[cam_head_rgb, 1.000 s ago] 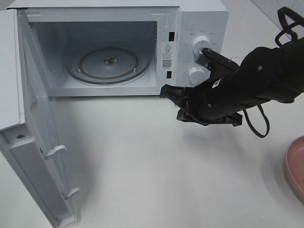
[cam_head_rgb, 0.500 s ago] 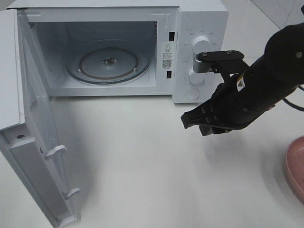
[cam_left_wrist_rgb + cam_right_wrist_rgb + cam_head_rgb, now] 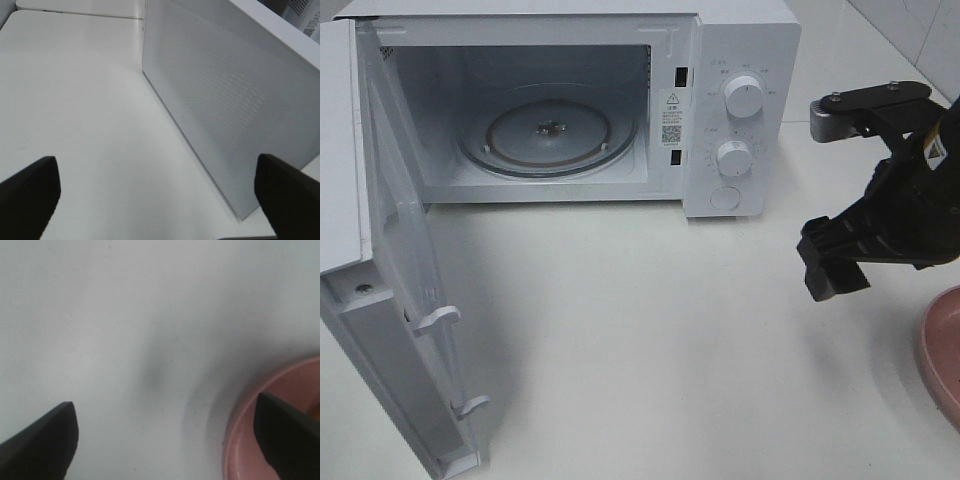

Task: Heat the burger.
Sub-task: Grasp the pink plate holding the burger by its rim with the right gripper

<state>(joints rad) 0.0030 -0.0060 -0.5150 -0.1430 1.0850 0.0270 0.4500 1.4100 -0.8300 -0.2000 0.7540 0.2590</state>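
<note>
A white microwave (image 3: 740, 60) stands open at eleven o'clock on the table (image 3: 620, 330). The right gripper (image 3: 832, 268) hangs at three o'clock beside a pink plate (image 3: 940, 350), and it and the left gripper (image 3: 160, 195) have their fingers spread and empty. The burger is out of view, probably on that plate; likely soft and light, it should be held gently across the bun's sides.

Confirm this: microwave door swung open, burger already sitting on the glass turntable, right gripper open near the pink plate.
Not quite. The glass turntable is bare; no burger sits on it, as the exterior high view shows. The rest holds: the microwave door is swung open and the right gripper hangs open, fingers wide apart, near the pink plate.
</note>
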